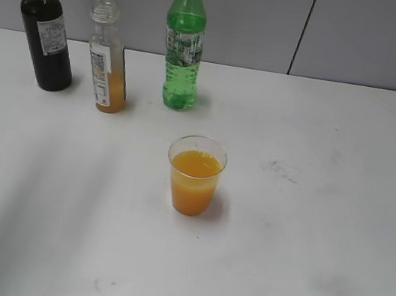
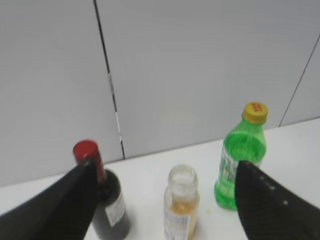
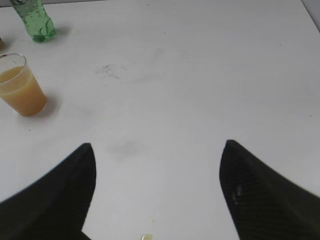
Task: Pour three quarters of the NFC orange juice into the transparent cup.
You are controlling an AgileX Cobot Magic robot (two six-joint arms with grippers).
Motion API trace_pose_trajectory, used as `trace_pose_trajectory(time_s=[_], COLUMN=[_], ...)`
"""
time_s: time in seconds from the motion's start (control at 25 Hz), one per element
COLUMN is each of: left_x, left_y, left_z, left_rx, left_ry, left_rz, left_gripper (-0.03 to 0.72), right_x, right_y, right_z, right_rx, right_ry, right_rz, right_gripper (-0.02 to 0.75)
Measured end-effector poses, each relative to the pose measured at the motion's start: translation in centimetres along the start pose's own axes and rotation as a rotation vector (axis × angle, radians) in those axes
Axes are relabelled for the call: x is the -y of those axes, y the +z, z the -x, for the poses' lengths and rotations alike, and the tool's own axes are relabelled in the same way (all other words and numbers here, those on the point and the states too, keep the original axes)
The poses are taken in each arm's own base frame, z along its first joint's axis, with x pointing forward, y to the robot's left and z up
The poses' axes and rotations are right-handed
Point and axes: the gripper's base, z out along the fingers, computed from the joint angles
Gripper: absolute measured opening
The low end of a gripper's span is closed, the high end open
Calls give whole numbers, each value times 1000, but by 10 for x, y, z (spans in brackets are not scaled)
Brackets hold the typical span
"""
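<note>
Counted on white table (image 1: 338, 217): three bottles, one cup.

Far left, back row: dark wine bottle (image 1: 47, 24), red top, white label, upright. Just right of it, near but apart: NFC orange juice (image 1: 109, 57), small clear bottle, neck open with no cap, upright; label white with black print; orange liquid only in the lowest part, upper body empty and clear. Further right, same back row: green bottle (image 1: 183, 43), yellow cap, upright, taller than the juice bottle.

Nearer the camera, in front of and slightly right of the green bottle, well apart from the juice bottle: transparent cup (image 1: 194, 175), upright, slightly tapered, thin rim, holding opaque orange juice to a little below the rim. Faint grey smudges on tabletop to right of cup.

Left wrist view: left gripper (image 2: 165, 197) raised above back row, fingers spread wide, empty; wine bottle (image 2: 105, 200), juice bottle (image 2: 181, 205) and green bottle (image 2: 242, 160) seen between and below the fingers, none touched.

Right wrist view: right gripper (image 3: 157, 187) over bare table, fingers spread wide, empty; cup (image 3: 21, 85) at far left, green bottle base (image 3: 35, 20) at top left, well apart from fingers.
</note>
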Motion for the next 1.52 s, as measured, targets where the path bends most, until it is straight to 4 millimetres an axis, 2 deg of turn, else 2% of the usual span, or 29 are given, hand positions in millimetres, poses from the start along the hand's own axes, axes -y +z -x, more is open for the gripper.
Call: trace_pose_trajectory(time_s=[0.16,0.36,0.48,0.68,0.92,1.12,1.52], left_x=[-14,-28,-27,-15,-4,2,11], left_y=[-47,-102,-129,-166,-194,-212,-227], left_z=[-8,-30,-50,-91,-137,-162,-209], left_rx=[-171,-415,-485,-469,-415,-310,-169], left_ry=[-49,-77,-60,-109,-124,-117,-111], left_rz=[42,132,171,187,191,198,196], left_gripper=[647,629,610,589,585,584,584], right_x=[0,0,0,0,0,0,0], right_y=[0,0,0,0,0,0,0], right_z=[0,0,0,0,0,0,0], right_rx=[0,0,0,0,0,0,0], right_ry=[0,0,0,0,0,0,0], right_rz=[0,0,0,0,0,0,0], right_gripper=[591,591,591,591,591,591,591])
